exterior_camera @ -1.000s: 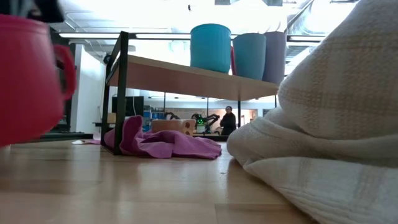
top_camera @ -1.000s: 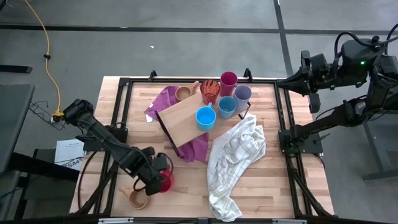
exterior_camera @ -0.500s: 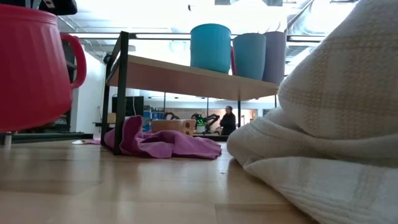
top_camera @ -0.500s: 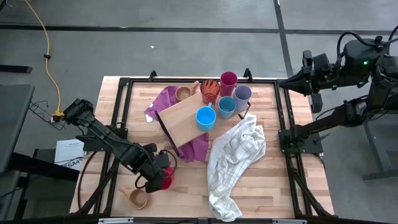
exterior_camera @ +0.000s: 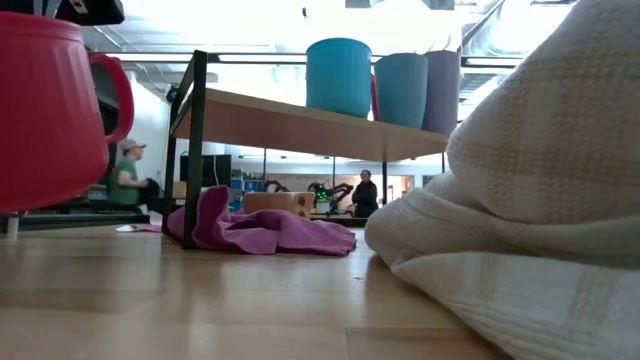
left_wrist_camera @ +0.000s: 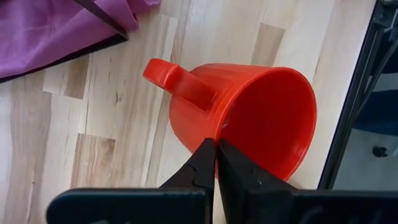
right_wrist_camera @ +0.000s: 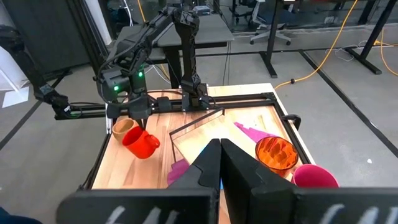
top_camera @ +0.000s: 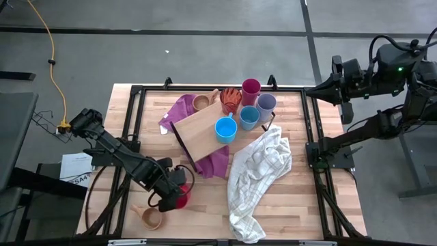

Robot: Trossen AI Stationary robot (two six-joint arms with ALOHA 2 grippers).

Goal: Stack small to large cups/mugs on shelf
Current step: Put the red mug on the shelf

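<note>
My left gripper (top_camera: 175,193) is at the table's near left, shut on a red handled mug (top_camera: 181,201), which also shows in the low view (exterior_camera: 45,110) clear of the table. A tan mug (top_camera: 151,218) stands on the table just nearer. The light-wood shelf (top_camera: 202,130) holds two blue cups (top_camera: 226,128) (top_camera: 249,117) along its right edge. A lavender cup (top_camera: 266,104), a magenta cup (top_camera: 250,89), an orange-red mug (top_camera: 231,99) and a second tan mug (top_camera: 201,102) stand by its far end. My right gripper (top_camera: 311,89) waits shut high over the table's far right corner. My left gripper pinches the red mug's rim wall (left_wrist_camera: 219,129) right beside the handle (left_wrist_camera: 177,78), one finger on the outside and one inside the mouth. The fingers come from above, pointing down. The mug hangs below them, lifted clear of the table, nearly upright with a slight tilt.
A purple cloth (top_camera: 181,113) lies under and around the shelf. A white checked towel (top_camera: 259,171) is heaped over the table's right middle and near side. A black frame (top_camera: 136,92) edges the table. People show in the room behind (exterior_camera: 125,175).
My left gripper has risen a little and gone slightly toward the table's far right, staying shut on the red mug. The mug has come up clear of the table and swung from tilted to nearly upright, then kept still.
</note>
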